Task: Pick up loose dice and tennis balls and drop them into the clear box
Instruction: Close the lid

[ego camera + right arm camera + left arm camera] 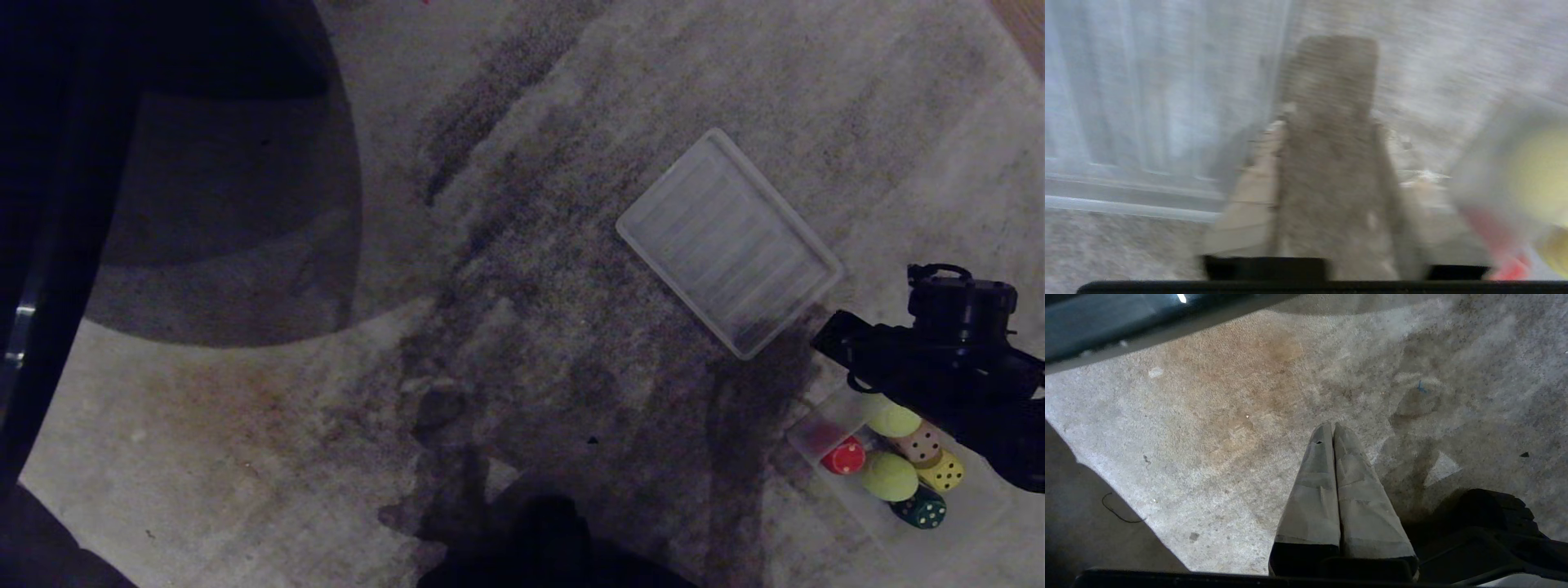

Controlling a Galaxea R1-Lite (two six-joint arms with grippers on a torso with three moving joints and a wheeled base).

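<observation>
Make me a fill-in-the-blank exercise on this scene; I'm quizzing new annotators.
The clear box holds ___ tennis balls.
The dark green die has ___ pips.
The ribbed lid lies on the ___, apart from the box.
The fingers of the left gripper are ___.
Missing: two; white; carpet; shut.

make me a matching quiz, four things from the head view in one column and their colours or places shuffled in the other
Things:
1. tennis balls
2. ribbed lid
3. rounded piece
4. die nearest the bottom edge

Matches:
A. red
B. dark green with white pips
C. yellow-green, inside the clear box
D. lying on the carpet, outside the box

Pairs: 1-C, 2-D, 3-A, 4-B
</observation>
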